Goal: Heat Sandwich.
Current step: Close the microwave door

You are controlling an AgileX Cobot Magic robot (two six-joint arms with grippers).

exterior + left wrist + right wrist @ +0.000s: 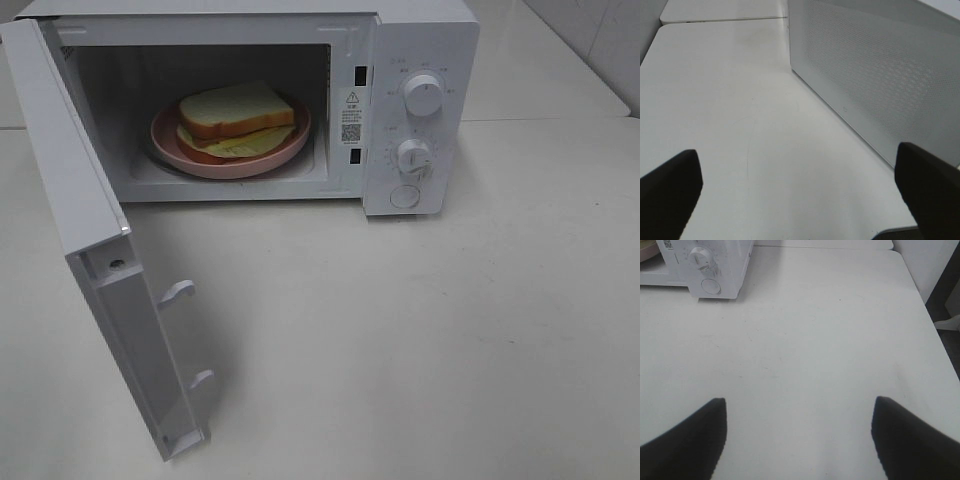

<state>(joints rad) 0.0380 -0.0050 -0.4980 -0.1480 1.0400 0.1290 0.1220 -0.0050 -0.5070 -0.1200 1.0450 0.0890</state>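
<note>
The sandwich (236, 122), pale bread with brown crust and yellow filling, lies on a round pink plate (290, 147) inside the white microwave (420, 60). The microwave door (95, 250) stands wide open, swung toward the front left. Neither gripper shows in the exterior high view. My left gripper (797, 192) is open and empty, low over the table beside the outer face of the door (880, 80). My right gripper (799, 440) is open and empty over bare table, to the right of the microwave's control panel (707, 265).
Two knobs (424, 95) (413, 156) and a round button (404, 196) sit on the microwave's right panel. Two door latch hooks (178, 292) stick out from the door's inner edge. The white table's right edge (935, 335) shows in the right wrist view.
</note>
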